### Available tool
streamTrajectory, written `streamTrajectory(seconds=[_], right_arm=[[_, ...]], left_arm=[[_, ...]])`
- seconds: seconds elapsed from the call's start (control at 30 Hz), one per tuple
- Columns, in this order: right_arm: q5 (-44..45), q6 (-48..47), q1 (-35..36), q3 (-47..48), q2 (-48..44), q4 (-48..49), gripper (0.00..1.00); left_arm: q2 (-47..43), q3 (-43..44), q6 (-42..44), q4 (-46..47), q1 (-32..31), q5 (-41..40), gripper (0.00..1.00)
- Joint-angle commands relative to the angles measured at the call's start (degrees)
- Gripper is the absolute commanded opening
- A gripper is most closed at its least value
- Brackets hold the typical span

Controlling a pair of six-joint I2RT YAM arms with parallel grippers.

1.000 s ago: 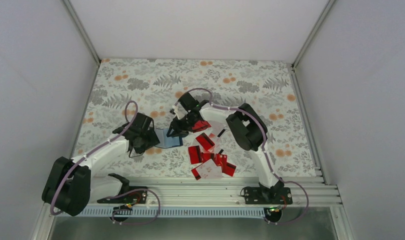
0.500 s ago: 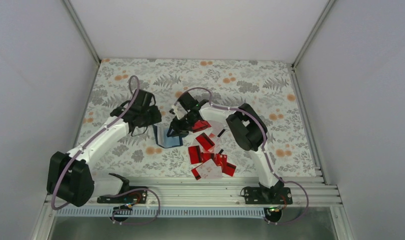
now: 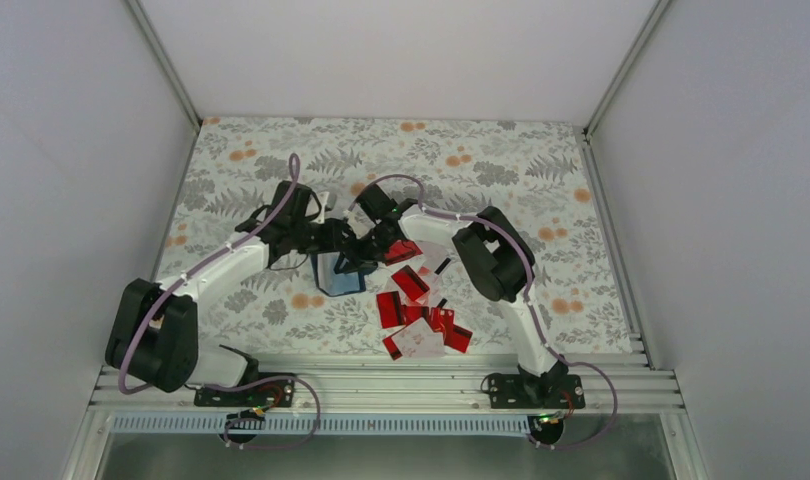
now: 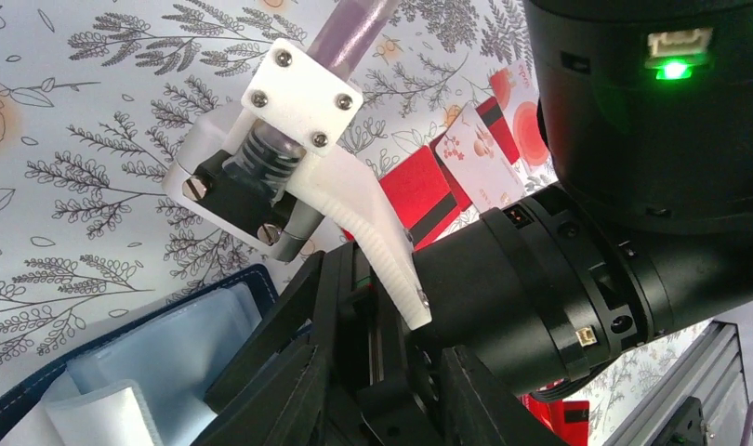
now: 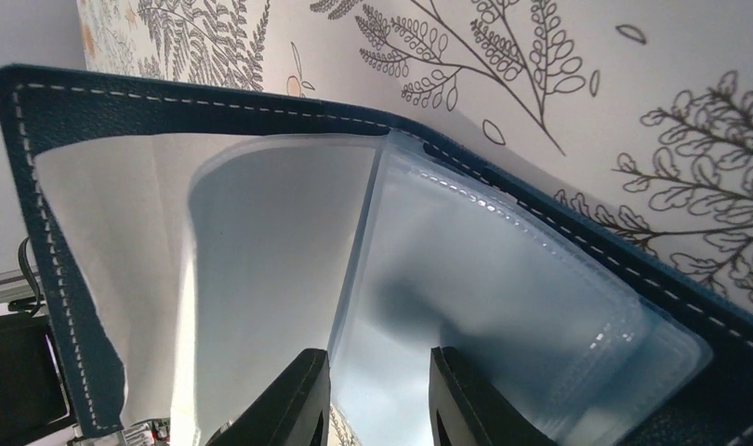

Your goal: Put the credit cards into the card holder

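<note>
Eyes on the right gripper [image 5: 380, 401]: its two black fingers stand a narrow way apart over the opened, dark navy-blue, white-stitched folding card holder [image 5: 215, 102]. The fold of the clear plastic sleeves [image 5: 503, 307] runs straight down into that gap, but whether it is clamped or merely straddled I cannot tell. The left gripper [image 3: 336, 242] crowds in nose to nose from the left, right above the holder. Loose or clenched, no telling, because the right wrist fills its camera. There is one holder, splayed like a book beneath both grippers at mid-table. One cover lies on the floral-print tablecloth [image 3: 461, 160] and the other is tipped up, with the long axis running across the table, left to right. Out to the right and nearer the bases, the thin red and white rectangular credit cards [image 3: 413, 312] lie flat in a loose overlapping heap, pointing every which way. I make out about ten, at least two of them white, though the overlap hides an exact count. One red card lies just beside the right gripper.
</note>
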Motion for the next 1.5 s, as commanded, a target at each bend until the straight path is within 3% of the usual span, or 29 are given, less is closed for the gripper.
streamTrajectory(seconds=[0.0, 0.2, 0.47, 0.73, 0.93, 1.2, 1.3, 1.47], right_arm=[[6.9, -1.8, 0.0, -0.7, 2.0, -2.6, 0.29], [7.1, -2.4, -0.5, -0.5, 2.2, -3.2, 0.29], [7.0, -3.6, -0.7, -0.4, 2.4, -4.0, 0.29], [6.5, -4.5, -0.8, -0.4, 2.7, -4.3, 0.3], [5.0, -5.6, -1.0, -0.5, 2.6, -3.6, 0.33], [3.5, -7.5, -1.3, 1.4, 3.2, -4.8, 0.34], [2.8, -7.8, -1.7, 1.3, 3.3, -4.8, 0.34], [0.8, -8.0, -2.7, 0.5, 3.0, -4.1, 0.32]], left_arm=[[2.9, -3.1, 4.1, -4.5, -0.2, -2.4, 0.3], [-0.2, -7.8, 2.9, -7.0, 0.2, -8.0, 0.28], [-5.4, -11.7, -1.2, -5.4, 0.3, -7.6, 0.29], [-14.1, -15.4, -6.7, -4.4, 0.2, -6.7, 0.38], [-21.4, -16.0, -8.9, -6.7, 0.1, -9.2, 0.59], [-17.6, -15.2, -3.2, 1.8, -2.1, -0.1, 0.53], [-14.3, -15.1, -1.4, 3.4, -3.9, 0.9, 0.47], [-10.8, -14.4, -1.1, 7.2, -5.4, 1.8, 0.46]])
